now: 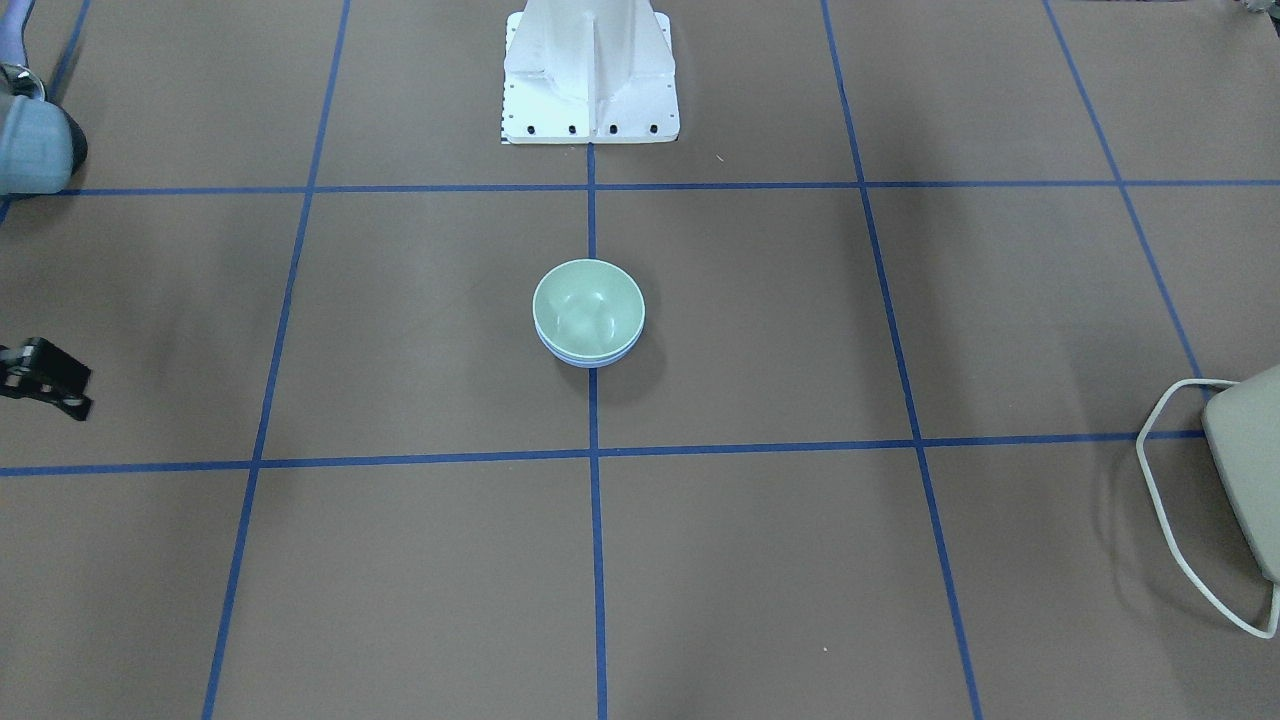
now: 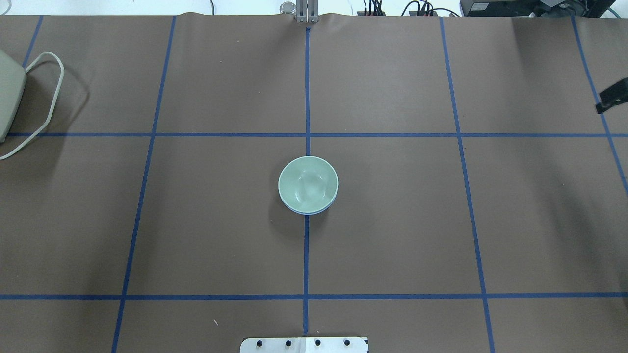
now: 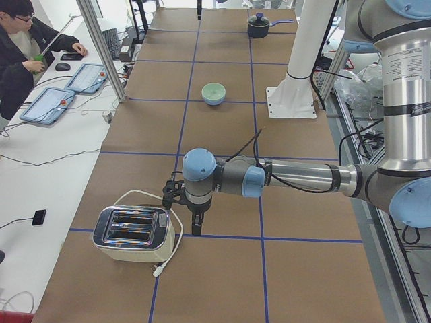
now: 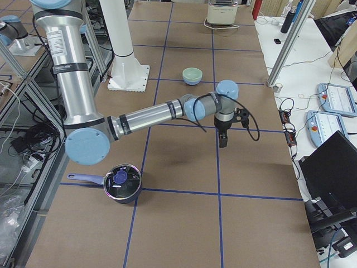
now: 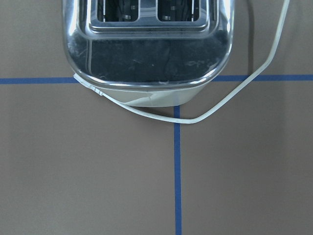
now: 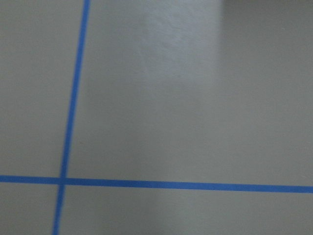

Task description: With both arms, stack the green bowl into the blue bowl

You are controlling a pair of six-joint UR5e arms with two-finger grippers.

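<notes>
The green bowl (image 1: 588, 305) sits nested inside the blue bowl (image 1: 588, 362) at the table's centre; only a thin blue rim shows under it. The stack also shows in the overhead view (image 2: 307, 182). My right gripper (image 1: 48, 380) hangs far off at the table's right end, cut by the frame edge (image 2: 611, 95); I cannot tell if it is open or shut. My left gripper (image 3: 196, 225) points down beside the toaster (image 3: 131, 232), and I cannot tell its state. Neither gripper touches the bowls.
The toaster (image 5: 146, 44) with its white cord (image 2: 49, 98) stands at the table's left end. A dark pot with a lid (image 4: 121, 183) stands at the right end. The white pedestal base (image 1: 590, 70) is behind the bowls. An operator (image 3: 20, 47) sits at a side desk.
</notes>
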